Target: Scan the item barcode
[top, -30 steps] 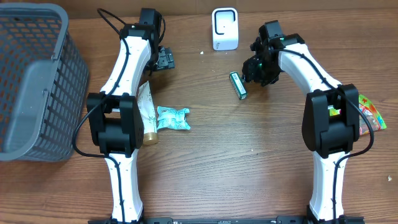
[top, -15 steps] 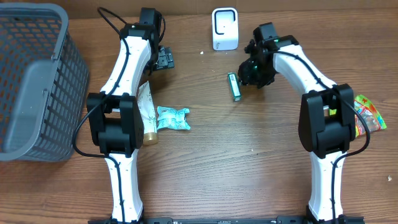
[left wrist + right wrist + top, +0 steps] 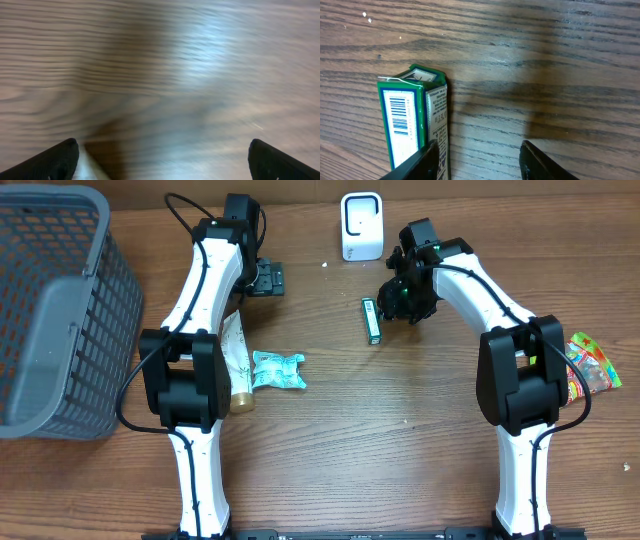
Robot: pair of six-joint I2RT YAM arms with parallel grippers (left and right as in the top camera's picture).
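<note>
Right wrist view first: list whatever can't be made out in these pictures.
- Right wrist: the green box runs off the bottom edge behind one finger. Contact between them is unclear, and the small print is unreadable.
- Left wrist: motion blur smears the view, and the pale shape at the bottom edge is unidentifiable.
- Overhead: the tube is partly under the left arm. The colourful packet is partly behind the right arm.
</note>
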